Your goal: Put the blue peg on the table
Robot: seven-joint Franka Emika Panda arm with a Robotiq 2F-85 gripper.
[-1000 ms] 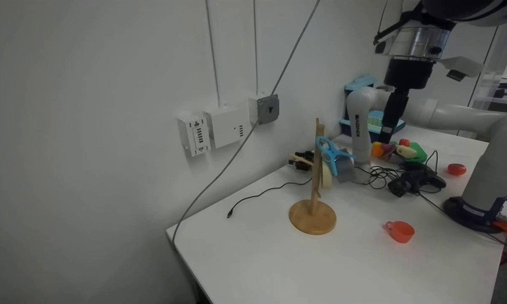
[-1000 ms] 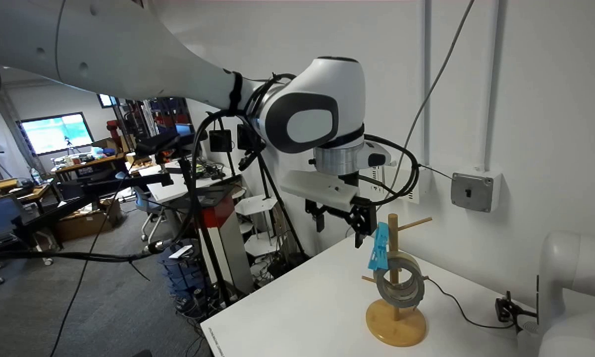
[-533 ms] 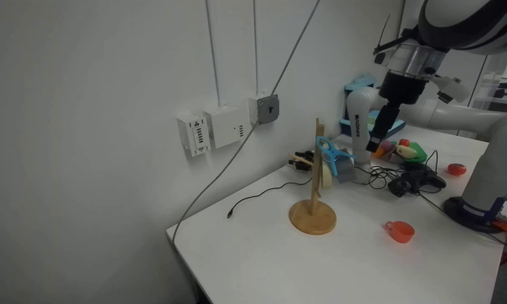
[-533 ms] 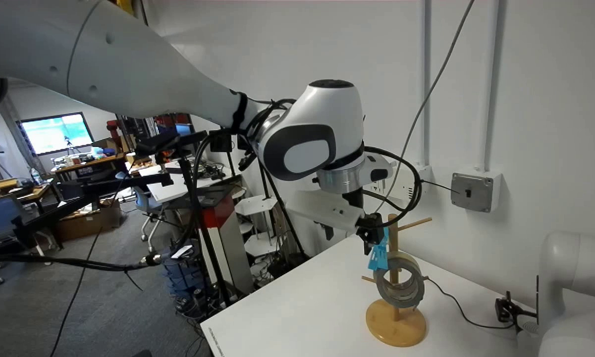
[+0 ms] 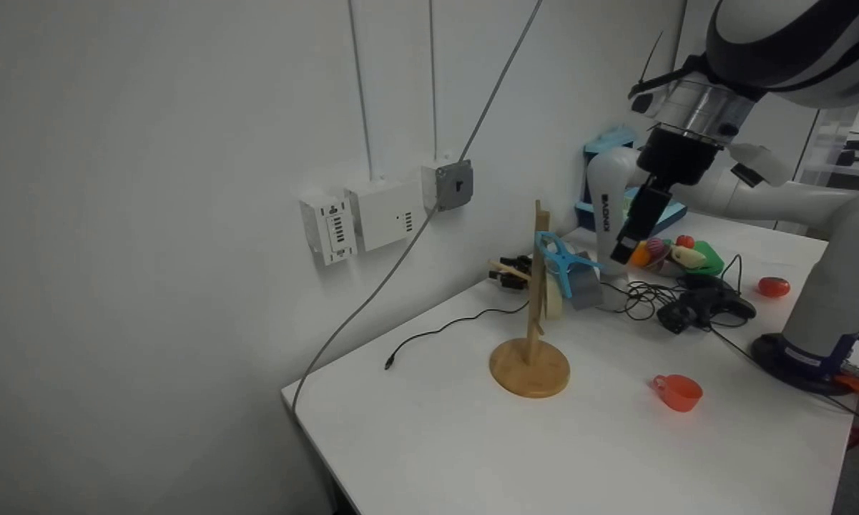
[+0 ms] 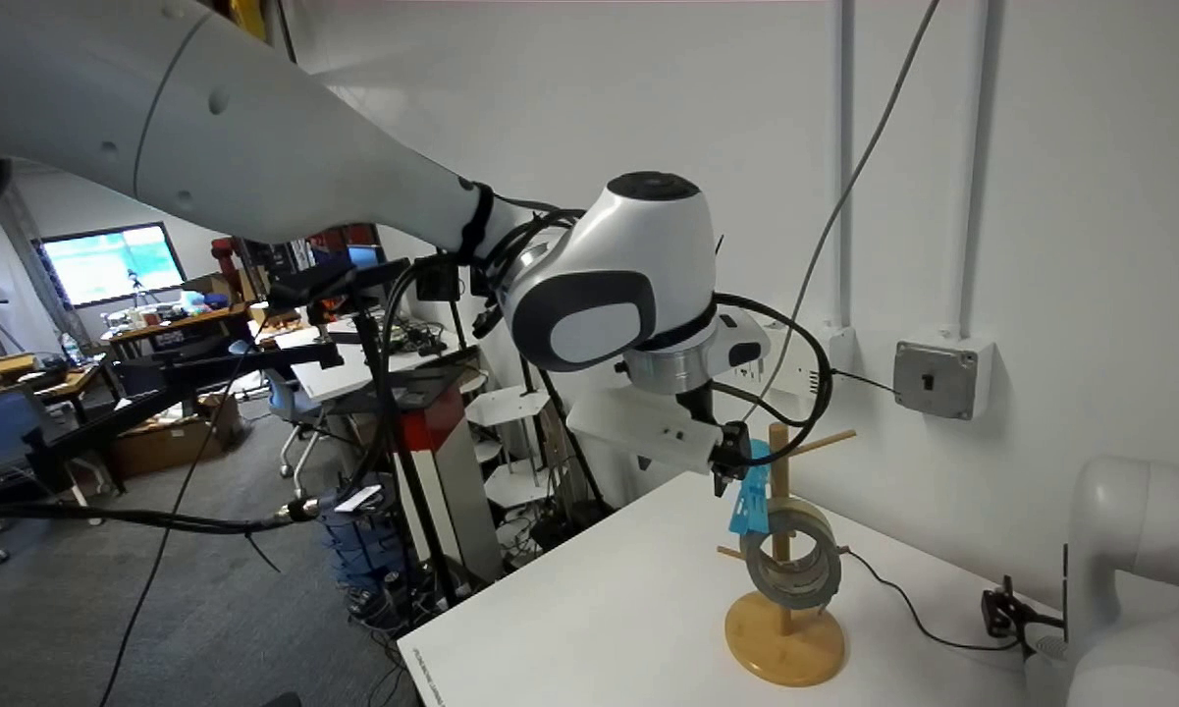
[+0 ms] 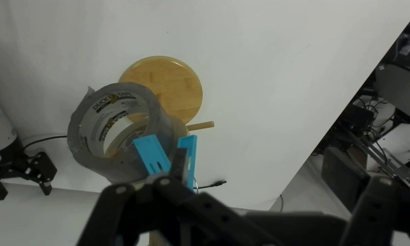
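One grey tape roll and one tan tape roll hang on the wooden stand, which stands upright to the right of centre in both exterior views. The blue peg is high on that stand, well above the table; in an exterior view it shows just left of the post and overlaps the upper left of the grey tape roll. The claw is spread wide: its fingers stand well apart across the lower part of the wrist view, with the white table showing between them. The finger nearer the left of that frame lies in front of the peg, with blue plastic showing on each side of it; whether the two touch, I cannot tell. In an exterior view the claw's fingertips point toward the lower left, near the peg. At the lower right of that frame a red cup rests on the table; near the right edge stands a second robot arm, with a red piece just left of it.
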